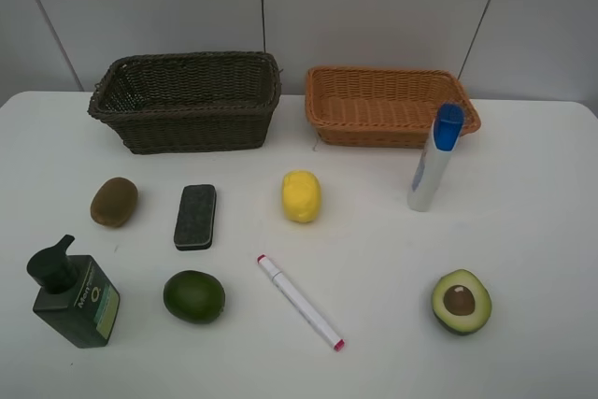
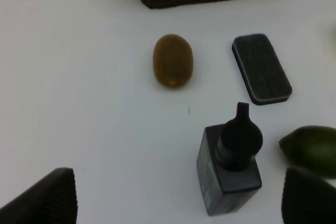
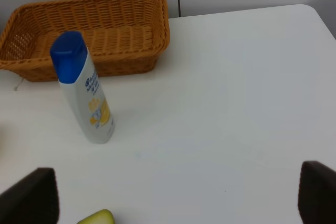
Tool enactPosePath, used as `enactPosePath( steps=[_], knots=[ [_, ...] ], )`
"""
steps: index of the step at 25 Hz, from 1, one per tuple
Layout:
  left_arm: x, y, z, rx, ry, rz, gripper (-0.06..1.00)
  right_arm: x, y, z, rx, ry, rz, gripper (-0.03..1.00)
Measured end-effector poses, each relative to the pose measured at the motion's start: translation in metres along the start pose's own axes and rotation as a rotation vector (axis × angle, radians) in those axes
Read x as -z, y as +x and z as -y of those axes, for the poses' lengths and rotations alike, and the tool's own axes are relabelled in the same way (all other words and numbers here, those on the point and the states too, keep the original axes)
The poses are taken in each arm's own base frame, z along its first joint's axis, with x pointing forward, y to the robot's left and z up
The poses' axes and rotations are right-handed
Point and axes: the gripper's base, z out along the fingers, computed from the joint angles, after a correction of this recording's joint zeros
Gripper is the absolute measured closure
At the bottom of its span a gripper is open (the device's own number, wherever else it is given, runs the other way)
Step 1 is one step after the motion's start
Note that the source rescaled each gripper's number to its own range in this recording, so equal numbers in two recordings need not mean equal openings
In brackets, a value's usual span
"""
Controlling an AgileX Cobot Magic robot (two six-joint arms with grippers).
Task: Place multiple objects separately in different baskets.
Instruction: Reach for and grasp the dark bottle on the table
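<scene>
White table; solely in wrist views, left gripper and right gripper, jaws spread, empty.

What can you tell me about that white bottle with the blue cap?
The bottle is white, smooth plastic by the look, slim and rounded. It has a blue cap closed on top and yellow-orange print on its front. It stands upright on the white table, just in front of the orange basket and apart from it. Nothing but the table touches it.
</scene>
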Motion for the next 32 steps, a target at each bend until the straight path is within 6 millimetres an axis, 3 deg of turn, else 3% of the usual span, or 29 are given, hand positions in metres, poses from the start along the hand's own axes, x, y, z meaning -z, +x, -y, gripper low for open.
enactPosePath(
  steps=[6,10,13,17,20,27,32],
  knots=[
    [-0.022,-0.045,-0.002,0.067,0.056,-0.342,-0.06,0.0,0.0,0.0,0.0,0.0,0.0,-0.03],
    [-0.05,-0.082,-0.006,0.102,0.082,-0.484,-0.06,0.0,0.0,0.0,0.0,0.0,0.0,-0.03],
    [-0.077,-0.097,-0.009,0.127,0.085,-0.59,-0.06,0.0,0.0,0.0,0.0,0.0,0.0,-0.03],
    [-0.116,-0.099,-0.011,0.159,0.106,-0.759,-0.06,0.0,0.0,0.0,0.0,0.0,0.0,-0.03],
    [-0.133,-0.097,-0.011,0.174,0.115,-0.838,-0.06,0.0,0.0,0.0,0.0,0.0,0.0,-0.03],
    [-0.139,-0.096,-0.008,0.187,0.142,-0.865,-0.06,0.0,0.0,0.0,0.0,0.0,0.0,-0.03],
    [-0.145,-0.093,0.02,0.077,0.154,-0.923,-0.06,0.0,0.0,0.0,0.0,0.0,0.0,-0.03]
  ],
)
